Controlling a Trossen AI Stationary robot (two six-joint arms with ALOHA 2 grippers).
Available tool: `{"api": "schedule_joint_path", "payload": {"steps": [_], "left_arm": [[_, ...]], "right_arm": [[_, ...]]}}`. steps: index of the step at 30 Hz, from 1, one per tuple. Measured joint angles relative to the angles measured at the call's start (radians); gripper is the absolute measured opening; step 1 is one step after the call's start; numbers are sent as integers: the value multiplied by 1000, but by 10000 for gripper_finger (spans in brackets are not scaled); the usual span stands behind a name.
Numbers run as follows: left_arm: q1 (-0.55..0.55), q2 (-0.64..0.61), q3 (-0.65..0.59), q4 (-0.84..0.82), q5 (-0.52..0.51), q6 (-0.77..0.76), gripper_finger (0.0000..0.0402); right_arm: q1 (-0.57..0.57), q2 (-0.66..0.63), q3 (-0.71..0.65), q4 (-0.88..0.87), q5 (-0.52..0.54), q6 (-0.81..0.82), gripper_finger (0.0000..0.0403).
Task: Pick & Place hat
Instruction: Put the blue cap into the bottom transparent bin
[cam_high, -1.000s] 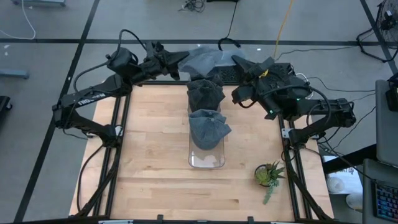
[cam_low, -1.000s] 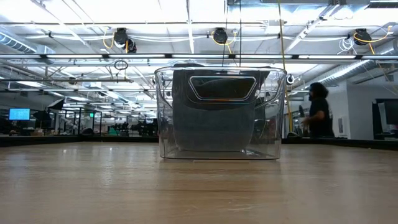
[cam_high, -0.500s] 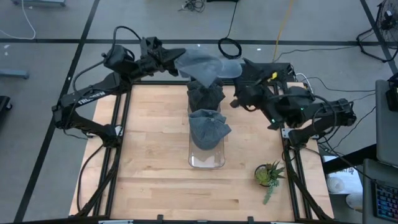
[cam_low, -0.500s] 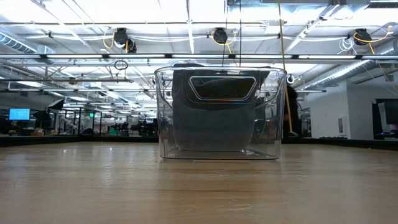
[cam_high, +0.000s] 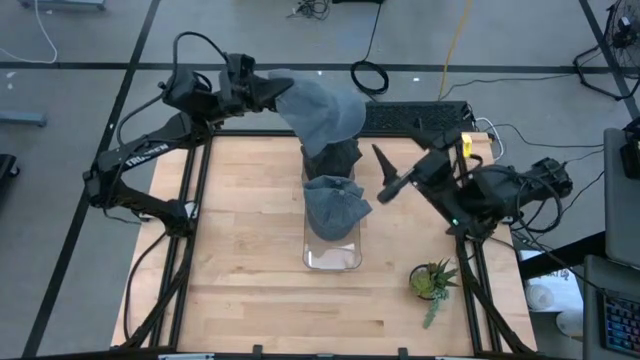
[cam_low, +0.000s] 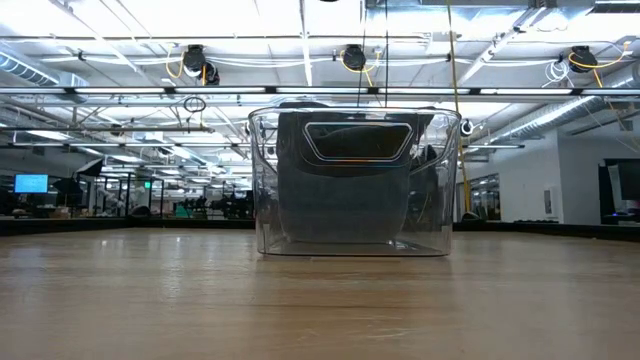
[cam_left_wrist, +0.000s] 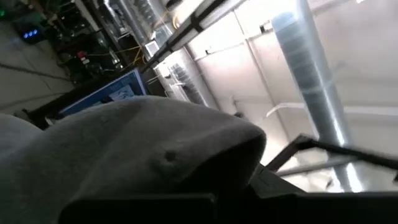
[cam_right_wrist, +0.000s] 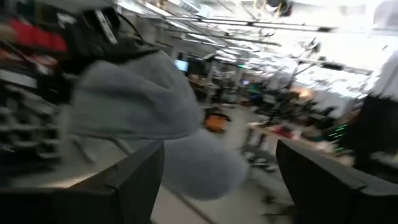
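Observation:
A grey hat (cam_high: 322, 110) hangs in the air over the far end of a clear bin (cam_high: 331, 258), with my left gripper (cam_high: 272, 93) shut on it at the far left. In the right wrist view the hat (cam_right_wrist: 130, 102) shows ahead of my right gripper (cam_right_wrist: 224, 186). My right gripper (cam_high: 385, 173) stands open to the right of the bin, clear of the hat. Inside the bin lie a dark hat (cam_high: 333, 155) and a blue-grey hat (cam_high: 335, 205). My left gripper holds the grey hat by its left edge (cam_high: 287, 95), coming at it about level from the table's left. The hat is lifted clear and bulges out to the right of the fingers. In the left wrist view the hat's cloth (cam_left_wrist: 137, 149) covers the place of contact.
A small potted plant (cam_high: 432, 281) stands near the table's right edge at the front. The clear bin (cam_low: 355, 180) sits mid-table, with bare wood to its left and right. Cables and a black bar (cam_high: 415, 115) lie beyond the far edge.
My right gripper has opened, let go of the grey hat and drawn back toward the table's near edge, beside the bin. The hat, first stretched between both grippers, now hangs from my left gripper alone and is spread out over the bin's far end.

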Motion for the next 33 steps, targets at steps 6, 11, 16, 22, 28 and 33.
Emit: {"api": "schedule_joint_path", "payload": {"steps": [6,11,16,22,28,33], "left_arm": [[0,-13,0,-6,120,201,10],[3,-49,0,-109,190,445,10],[3,-102,0,-214,199,660,10],[3,-165,0,-323,182,878,10],[-15,-206,1,-441,106,1092,10],[-36,-209,1,-532,95,1178,10]], "right_arm": [[41,-2,0,-134,-90,291,295],[2,-17,0,-405,-342,607,294],[-47,-19,-1,-634,-419,707,291],[-89,-29,-36,-696,-419,732,291],[-171,-116,-208,-635,-534,782,290],[-260,-330,-492,-436,-776,829,290]]}}
